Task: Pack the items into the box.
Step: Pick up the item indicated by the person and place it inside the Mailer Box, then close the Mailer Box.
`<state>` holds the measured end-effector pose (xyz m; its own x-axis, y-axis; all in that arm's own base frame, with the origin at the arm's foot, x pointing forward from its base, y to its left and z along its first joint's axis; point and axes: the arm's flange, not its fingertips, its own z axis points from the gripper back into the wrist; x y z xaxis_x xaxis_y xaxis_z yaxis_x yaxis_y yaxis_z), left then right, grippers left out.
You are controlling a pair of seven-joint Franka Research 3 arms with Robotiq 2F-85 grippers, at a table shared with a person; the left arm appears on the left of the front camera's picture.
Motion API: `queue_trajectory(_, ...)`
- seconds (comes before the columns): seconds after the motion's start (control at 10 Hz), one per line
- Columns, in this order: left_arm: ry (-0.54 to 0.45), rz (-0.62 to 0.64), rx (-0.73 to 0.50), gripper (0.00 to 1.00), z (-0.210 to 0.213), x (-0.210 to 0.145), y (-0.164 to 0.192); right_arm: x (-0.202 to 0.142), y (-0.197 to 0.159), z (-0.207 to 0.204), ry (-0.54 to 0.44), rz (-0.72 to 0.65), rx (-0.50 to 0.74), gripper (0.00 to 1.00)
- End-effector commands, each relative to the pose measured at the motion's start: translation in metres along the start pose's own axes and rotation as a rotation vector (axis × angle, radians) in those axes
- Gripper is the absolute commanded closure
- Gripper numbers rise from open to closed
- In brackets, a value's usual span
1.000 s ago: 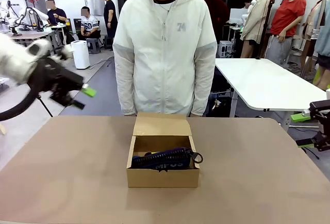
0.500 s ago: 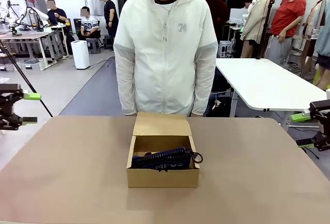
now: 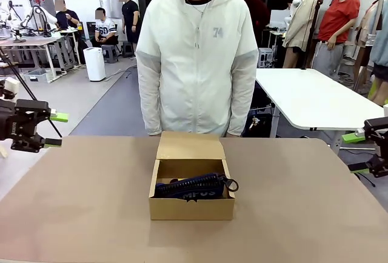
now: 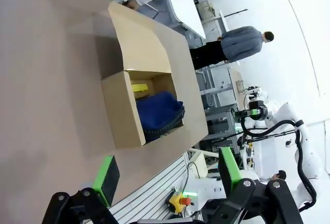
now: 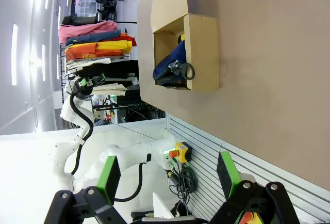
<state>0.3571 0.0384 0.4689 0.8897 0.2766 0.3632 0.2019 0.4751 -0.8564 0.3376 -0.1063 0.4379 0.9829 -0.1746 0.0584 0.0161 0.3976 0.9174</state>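
The box point(image 3: 191, 207) sits open in the middle of the table, its flap lid point(image 3: 190, 146) folded back toward the person. Inside lies the navy pencil case point(image 3: 193, 189), with a small black object point(image 3: 231, 184) at its right end. The left wrist view shows the box point(image 4: 121, 115) with the pencil case point(image 4: 157, 111) and the yellow knife point(image 4: 138, 87) behind it. My left gripper point(image 3: 56, 129) hangs open off the table's left edge. Off the right edge, my right gripper point(image 3: 354, 152) is open and empty. The right wrist view shows the box point(image 5: 202, 53) far off.
A person in a white jacket point(image 3: 195, 63) stands at the far edge, right behind the box. The brown tabletop point(image 3: 91, 202) is bare around the box. A white table point(image 3: 303, 96) stands behind on the right.
My left arm moved left to hang off the table's left edge, then slid slightly right. The right arm, the box and its contents have not moved.
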Motion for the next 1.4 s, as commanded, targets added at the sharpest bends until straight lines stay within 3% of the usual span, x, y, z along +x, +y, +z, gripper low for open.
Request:
queue_trajectory(0.0, 0.006, -0.005, -0.006, 0.00, 0.0067, 0.0025, 0.0013, 0.0004, 0.0028, 0.0032, 0.011, 0.002, -0.004, 0.00)
queue_trajectory(1.3, 0.006, -0.005, -0.006, 0.00, 0.0067, 0.0025, 0.0013, 0.0004, 0.0028, 0.0032, 0.011, 0.002, -0.004, 0.00)
